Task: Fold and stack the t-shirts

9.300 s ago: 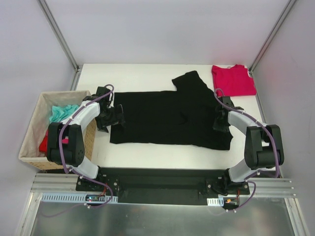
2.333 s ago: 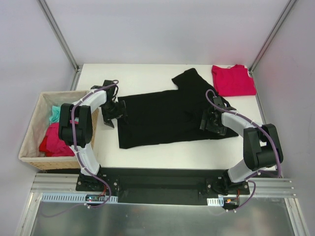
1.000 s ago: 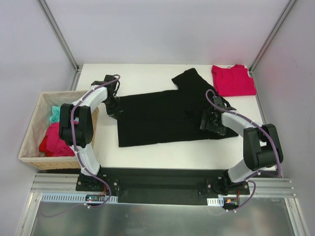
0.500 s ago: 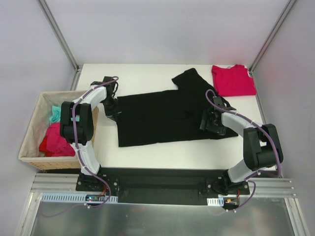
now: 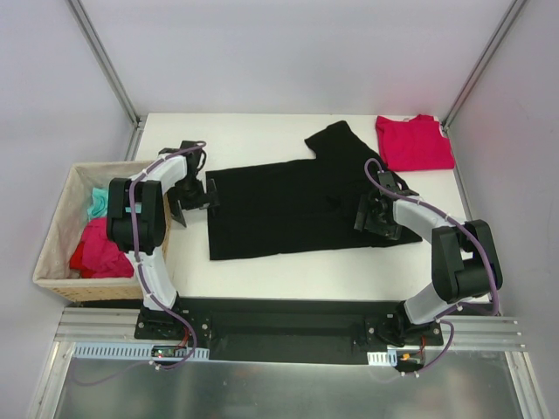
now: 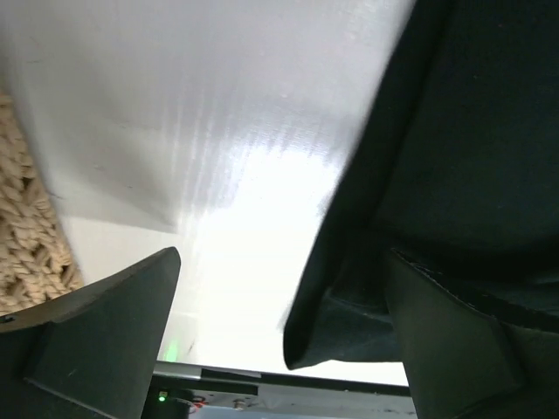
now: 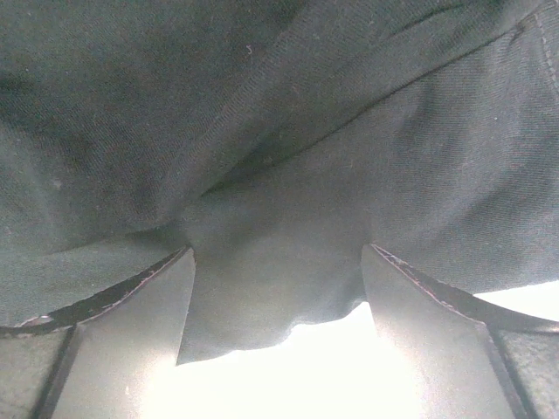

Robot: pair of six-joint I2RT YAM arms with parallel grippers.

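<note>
T-shirts, two in all, lay on the white bench [image 5: 249,135]. The black t-shirt [image 5: 297,205] was spread across the middle, one sleeve reaching toward the far edge. The crimson t-shirt [image 5: 413,142] sat flat in the far right corner, right beside the black one and touching neither of my arms.

My left pincer [image 5: 194,194] stood wide apart at the black shirt's left edge, near the bench's left side. In the left wrist view its two fingers [image 6: 105,323] framed bare bench and a loose hem corner of the cloth, which hung between them nearer the right finger, unpinched.

My right pincer [image 5: 374,216] rested low over the black shirt's right end. It was also spread wide, a rumpled fold of dark cloth lying between its two fingers [image 7: 113,332] and a strip of bright bench showing below the hem.

One woven basket [image 5: 54,237] stood off the bench's left edge, beside my left arm. It held two bundles of cloth, one teal [image 5: 98,202] and one red-pink [image 5: 94,249].
</note>
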